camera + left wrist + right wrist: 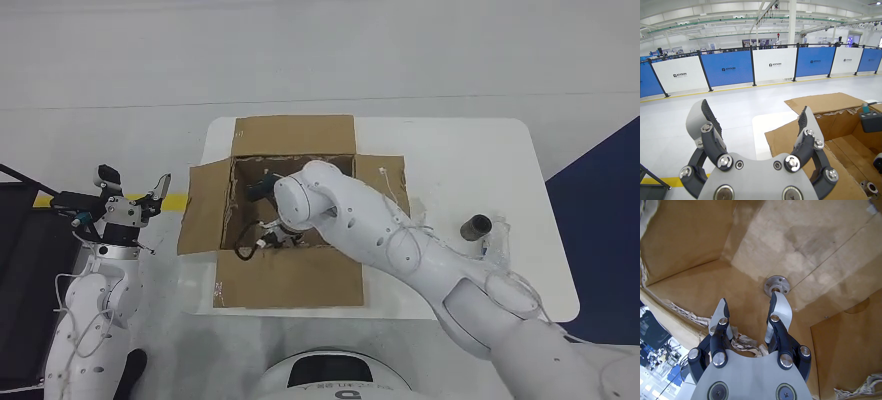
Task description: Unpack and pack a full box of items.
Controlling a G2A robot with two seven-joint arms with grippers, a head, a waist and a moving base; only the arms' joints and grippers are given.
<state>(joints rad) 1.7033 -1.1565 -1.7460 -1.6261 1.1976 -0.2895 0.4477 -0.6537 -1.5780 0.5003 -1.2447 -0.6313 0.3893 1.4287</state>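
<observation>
Top view first: where is the box?
Cardboard box (295, 132) stands open on the white counter (460, 160), flaps folded out.
What's inside?
Right wrist view: a round metal flange (777, 286) lies flat on the box floor. The right end effector (748, 297) is down in the box, fingers spread, gripping nothing. One fingertip overlaps the flange's hub; whether they touch, I cannot tell.
The left?
Left end effector (755, 105) hangs released and empty off the counter's side. A dark cylinder (476, 227) lies on the counter, well apart from the box.
</observation>
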